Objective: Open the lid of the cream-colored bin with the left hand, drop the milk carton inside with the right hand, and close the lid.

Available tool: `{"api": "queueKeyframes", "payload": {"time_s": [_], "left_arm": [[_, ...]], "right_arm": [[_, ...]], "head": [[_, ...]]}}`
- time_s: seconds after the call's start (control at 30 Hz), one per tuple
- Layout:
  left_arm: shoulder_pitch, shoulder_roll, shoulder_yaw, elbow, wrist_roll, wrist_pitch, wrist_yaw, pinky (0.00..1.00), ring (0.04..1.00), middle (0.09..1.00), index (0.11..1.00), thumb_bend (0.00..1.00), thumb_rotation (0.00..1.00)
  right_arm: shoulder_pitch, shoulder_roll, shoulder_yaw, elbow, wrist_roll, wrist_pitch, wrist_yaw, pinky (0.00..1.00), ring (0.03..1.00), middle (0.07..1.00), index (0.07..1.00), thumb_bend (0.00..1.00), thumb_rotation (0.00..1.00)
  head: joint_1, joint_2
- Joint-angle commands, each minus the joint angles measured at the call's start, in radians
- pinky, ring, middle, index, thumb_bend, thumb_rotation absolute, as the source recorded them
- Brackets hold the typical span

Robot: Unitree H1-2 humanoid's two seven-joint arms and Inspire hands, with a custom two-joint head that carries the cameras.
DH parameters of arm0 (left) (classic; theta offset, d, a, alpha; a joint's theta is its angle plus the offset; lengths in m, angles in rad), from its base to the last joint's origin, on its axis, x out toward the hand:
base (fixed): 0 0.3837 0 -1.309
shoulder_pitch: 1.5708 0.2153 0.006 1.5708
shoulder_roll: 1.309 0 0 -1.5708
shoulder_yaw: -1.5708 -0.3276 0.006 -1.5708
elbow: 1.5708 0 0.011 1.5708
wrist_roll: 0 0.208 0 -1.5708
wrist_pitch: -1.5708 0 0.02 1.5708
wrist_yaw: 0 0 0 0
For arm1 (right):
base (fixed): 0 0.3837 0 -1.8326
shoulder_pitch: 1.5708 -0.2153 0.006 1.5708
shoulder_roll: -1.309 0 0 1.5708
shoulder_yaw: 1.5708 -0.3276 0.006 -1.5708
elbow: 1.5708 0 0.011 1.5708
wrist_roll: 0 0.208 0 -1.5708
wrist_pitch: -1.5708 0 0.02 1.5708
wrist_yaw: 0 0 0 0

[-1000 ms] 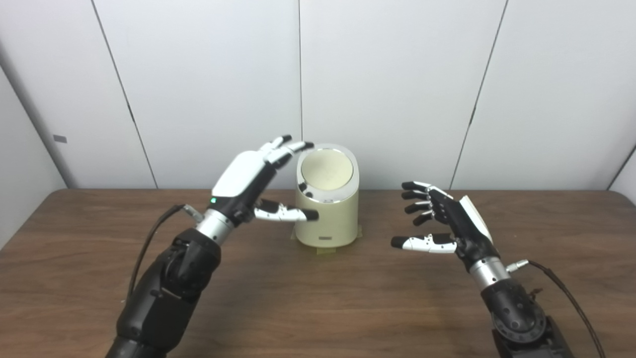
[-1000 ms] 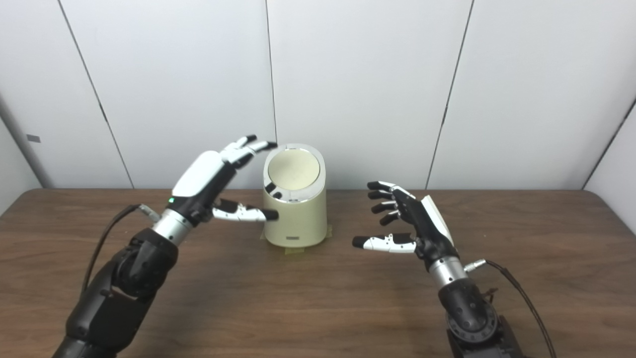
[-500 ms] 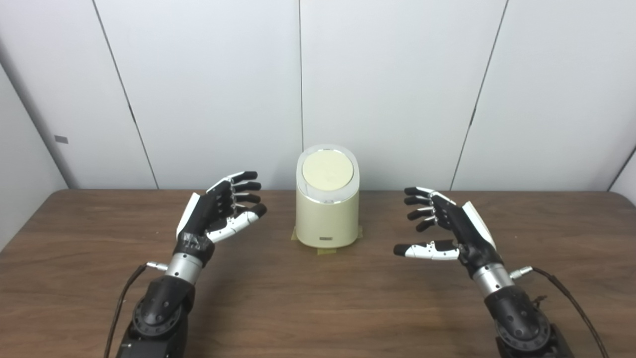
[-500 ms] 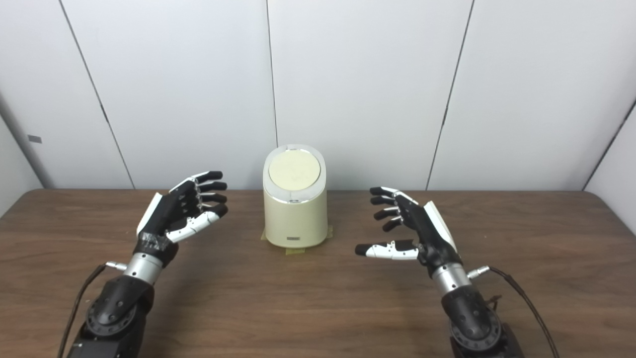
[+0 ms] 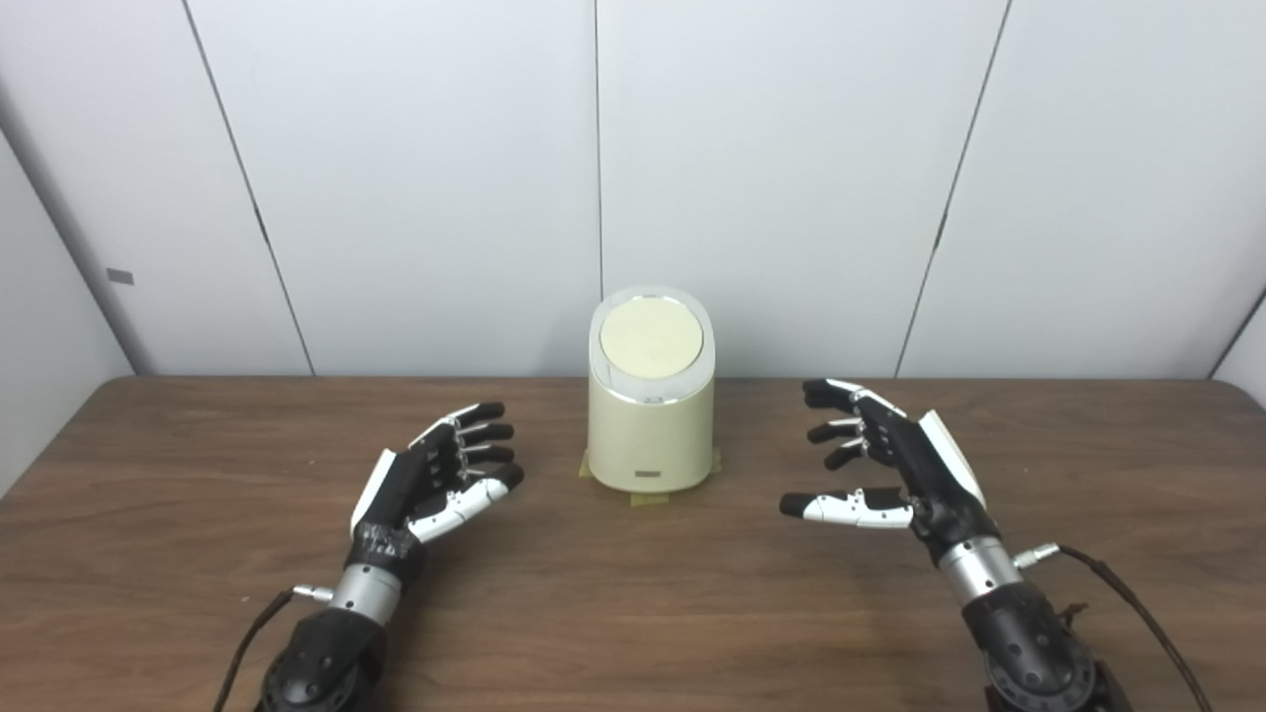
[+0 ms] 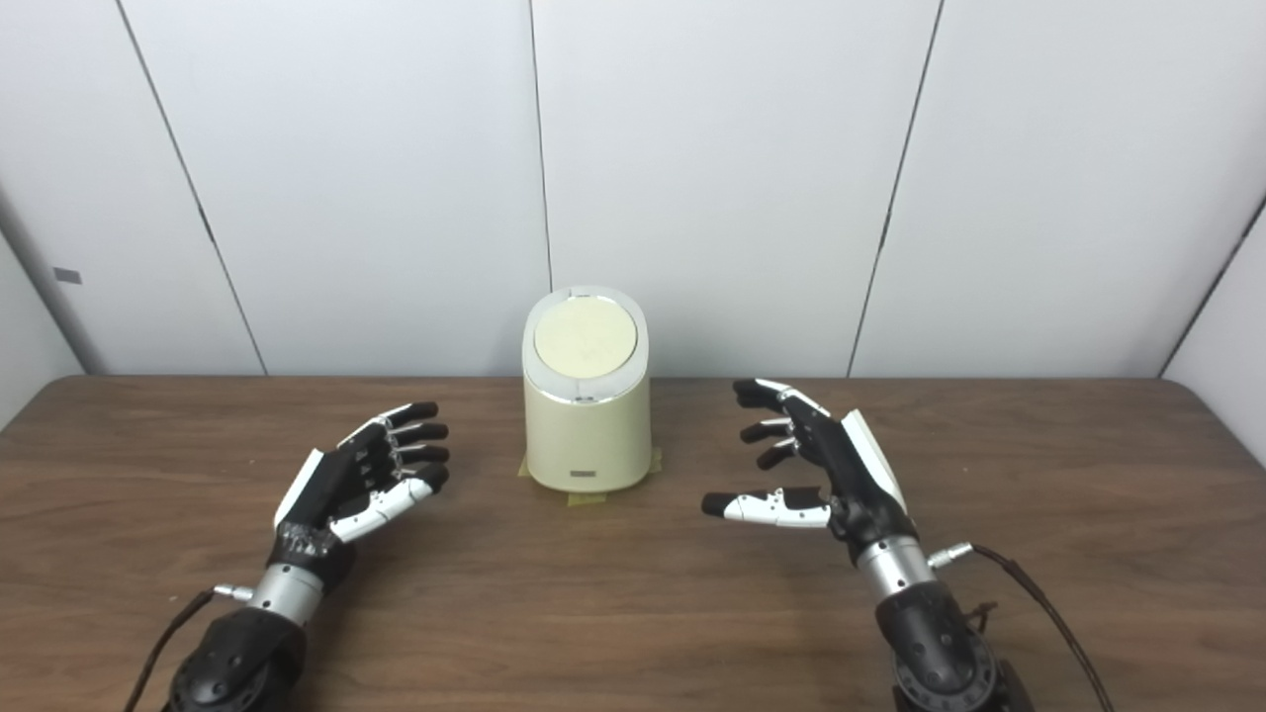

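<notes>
At far center of the counter (image 5: 633, 613): cream bin (image 5: 650, 415), lid (image 5: 651, 341) down.
Left robot hand (image 5: 435, 480) and right robot hand (image 5: 890, 465) released, empty; no carton visible; retreat clear of bin.

Hidden / cut off: bin interior, both arms, label text

Closed lid (image 5: 651, 338) is covering the inside of the cream-colored bin (image 5: 650, 435), so its contents are not showing. Bottom edge is cutting off both arms below the wrists. Small dark label (image 5: 649, 476) low on the bin front is reading too small to make out.
</notes>
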Motion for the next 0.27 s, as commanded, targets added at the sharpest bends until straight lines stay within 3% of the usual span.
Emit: {"api": "queueKeyframes", "payload": {"time_s": [0.0,0.23], "left_arm": [[-0.027,0.016,-0.005,-0.02,0.015,-0.04,0.002,0.58,0.712,0.761,0.79,0.76,0.31],[-0.033,0.02,-0.013,-0.021,0.037,-0.053,0.001,0.6,0.721,0.765,0.793,0.79,0.34]], "right_arm": [[-0.033,-0.004,-0.008,-0.039,0.002,-0.019,-0.014,0.53,0.687,0.819,0.821,0.8,0.28],[-0.031,-0.002,-0.01,-0.042,0.01,-0.01,-0.01,0.54,0.697,0.818,0.824,0.81,0.28]], "head": [[-0.003,-0.002],[-0.006,-0.004]]}}
